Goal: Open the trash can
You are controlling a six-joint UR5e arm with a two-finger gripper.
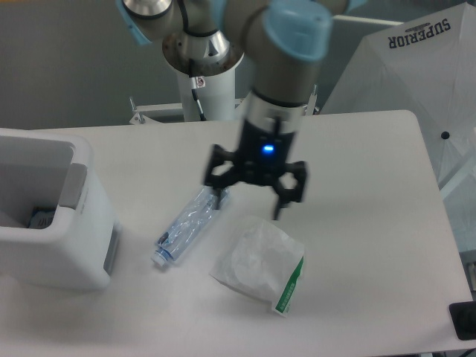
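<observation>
The trash can (52,245) is a large white boxy bin at the table's left edge. Its top stands open and I can see down into the hollow, where a small item lies at the bottom. Grey tabs show on its right rim and lower right side. My gripper (249,202) hangs over the middle of the table, well to the right of the bin and apart from it. It is open, with nothing between its black fingers (280,210). A blue light glows on the wrist.
A crushed clear plastic bottle (186,227) lies between the bin and the gripper, its upper end under the left finger. A white plastic bag with green print (256,264) lies just below the gripper. A white umbrella (416,82) stands beyond the right table edge.
</observation>
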